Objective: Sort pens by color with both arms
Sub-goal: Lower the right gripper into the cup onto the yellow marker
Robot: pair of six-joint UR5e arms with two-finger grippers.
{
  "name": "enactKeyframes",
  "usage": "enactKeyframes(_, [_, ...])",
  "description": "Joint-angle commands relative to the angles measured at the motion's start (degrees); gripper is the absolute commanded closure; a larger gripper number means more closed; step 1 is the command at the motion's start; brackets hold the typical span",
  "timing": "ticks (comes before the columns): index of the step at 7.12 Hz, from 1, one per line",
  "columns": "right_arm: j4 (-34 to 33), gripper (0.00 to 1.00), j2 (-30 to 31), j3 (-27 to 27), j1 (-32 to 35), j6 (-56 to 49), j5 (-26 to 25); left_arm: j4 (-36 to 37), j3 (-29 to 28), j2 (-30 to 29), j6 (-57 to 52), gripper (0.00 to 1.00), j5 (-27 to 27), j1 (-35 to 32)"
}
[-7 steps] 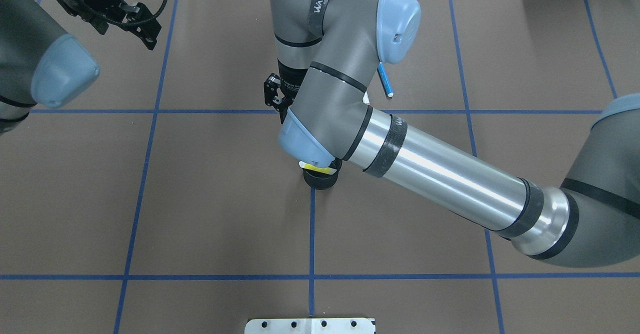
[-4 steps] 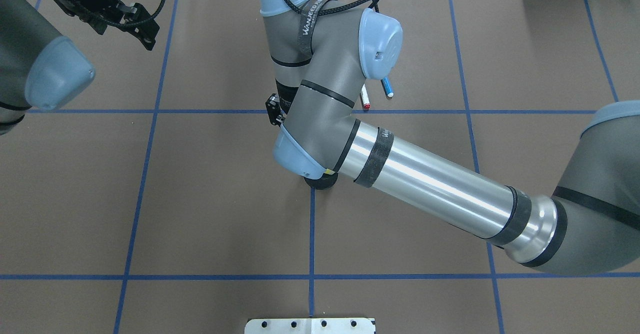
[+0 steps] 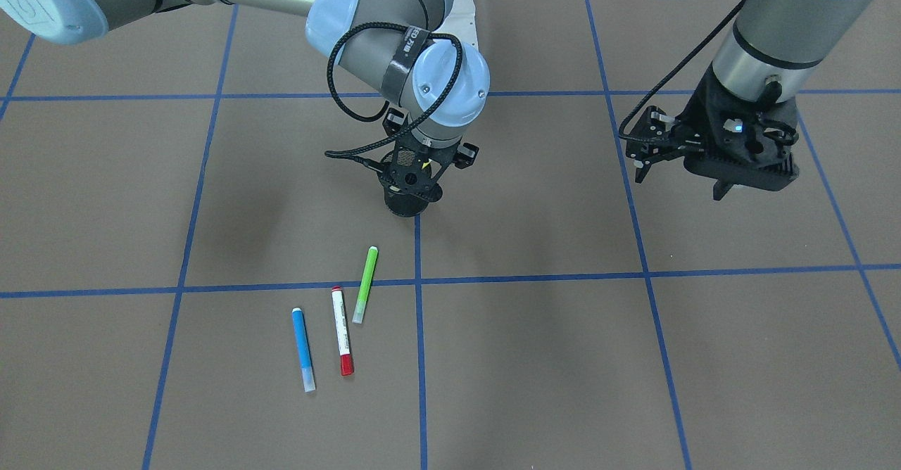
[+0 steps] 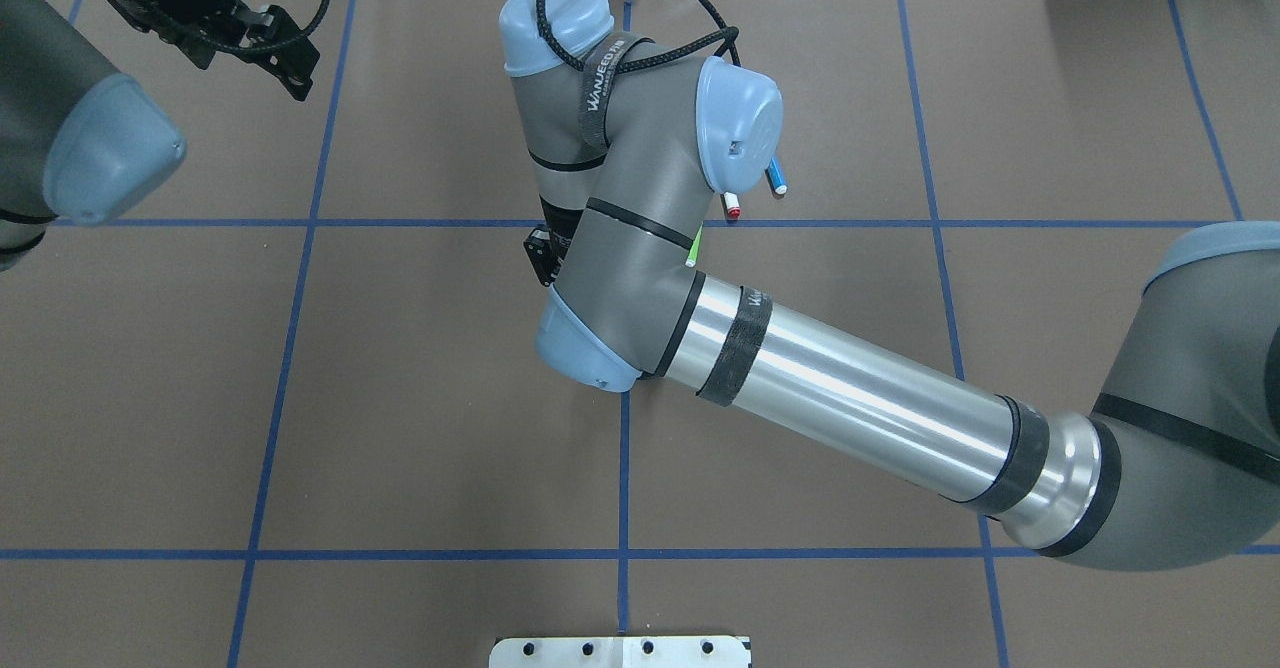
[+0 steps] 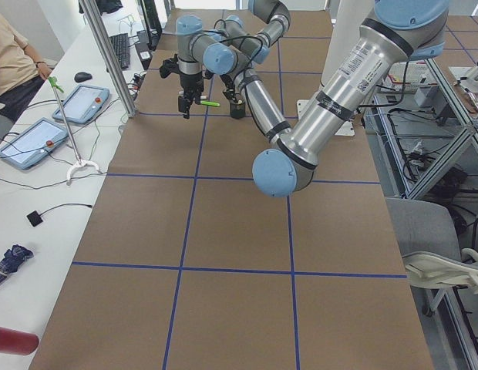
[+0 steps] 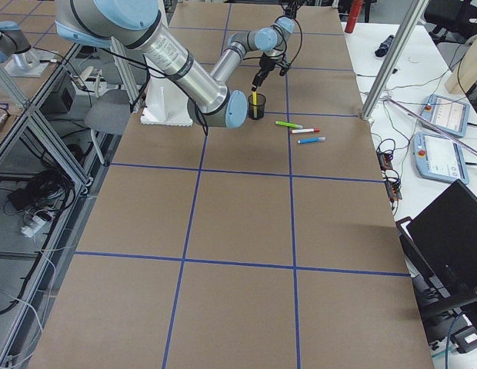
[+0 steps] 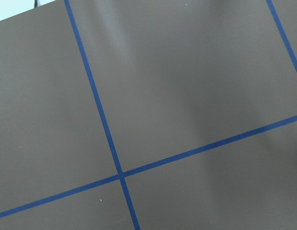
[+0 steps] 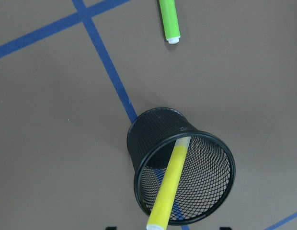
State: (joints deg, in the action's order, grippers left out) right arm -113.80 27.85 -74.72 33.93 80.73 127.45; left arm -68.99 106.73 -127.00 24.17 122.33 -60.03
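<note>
A black mesh cup [image 8: 182, 167] stands on the centre tape line, and it also shows in the front view [image 3: 406, 202]. A yellow pen [image 8: 170, 184] leans inside it, its upper end over the rim. My right gripper [image 3: 414, 178] hangs straight above the cup. Its fingertips show wide apart at the bottom edge of the right wrist view, clear of the pen. A green pen [image 3: 365, 283], a red-and-white pen [image 3: 342, 329] and a blue pen [image 3: 303, 349] lie on the mat beyond the cup. My left gripper [image 3: 637, 153] hovers open and empty, far to the left side.
The brown mat [image 4: 420, 428] is marked in squares by blue tape. The white pedestal plate [image 4: 620, 651] sits at the near edge. My right arm's forearm [image 4: 850, 408] stretches across the mat's middle. An operators' table with tablets [image 5: 38, 139] runs along the far side.
My right arm's wrist and elbow have swung left and nearer in the overhead view. They now cover the cup and yellow pen, and the red and green pen tips show. The left arm has barely moved.
</note>
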Motion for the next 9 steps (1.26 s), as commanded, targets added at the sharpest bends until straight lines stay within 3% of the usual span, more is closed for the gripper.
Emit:
enactKeyframes(1, [0.16,0.38,-0.07,1.24,-0.35,0.04,-1.15,0.0,-0.03,0.09,0.0,0.01,0.01,0.0])
enactKeyframes(4, [0.6,0.43,-0.34,1.77,-0.79,0.04,-2.56,0.0,-0.03,0.09,0.0,0.01,0.01,0.0])
enactKeyframes(7, [0.95,0.6,-0.42,2.13,-1.06,-0.05,-2.65,0.0,-0.03,0.09,0.0,0.01,0.01,0.0])
enactKeyframes(9, [0.95,0.9,-0.42,2.13,-1.14,-0.05,-2.65,0.0,0.06,0.09,0.0,0.01,0.01,0.0])
